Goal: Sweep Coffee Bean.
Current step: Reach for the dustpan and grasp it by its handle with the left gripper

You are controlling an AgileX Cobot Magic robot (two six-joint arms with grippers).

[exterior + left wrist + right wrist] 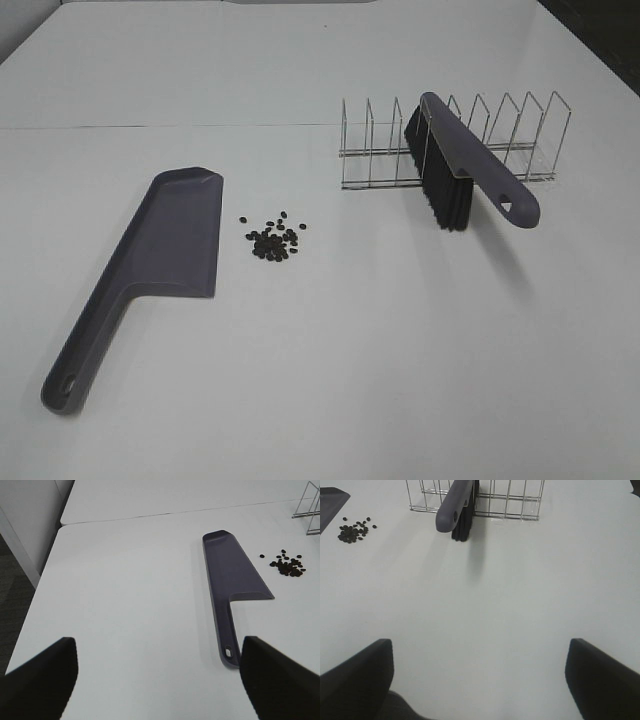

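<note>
A small pile of dark coffee beans (273,240) lies on the white table, just right of the grey-purple dustpan (165,250), which lies flat with its handle toward the front left. The beans also show in the left wrist view (288,566) and the right wrist view (354,531). The grey-purple brush (463,165) with black bristles rests in a wire rack (505,140). My left gripper (159,677) is open and empty, well short of the dustpan (235,580) handle. My right gripper (479,677) is open and empty, well short of the brush (456,507). Neither gripper shows in the exterior view.
The wire rack (507,500) stands at the back right of the table. A second table (300,60) adjoins behind. The table's left edge (35,600) drops to dark floor in the left wrist view.
</note>
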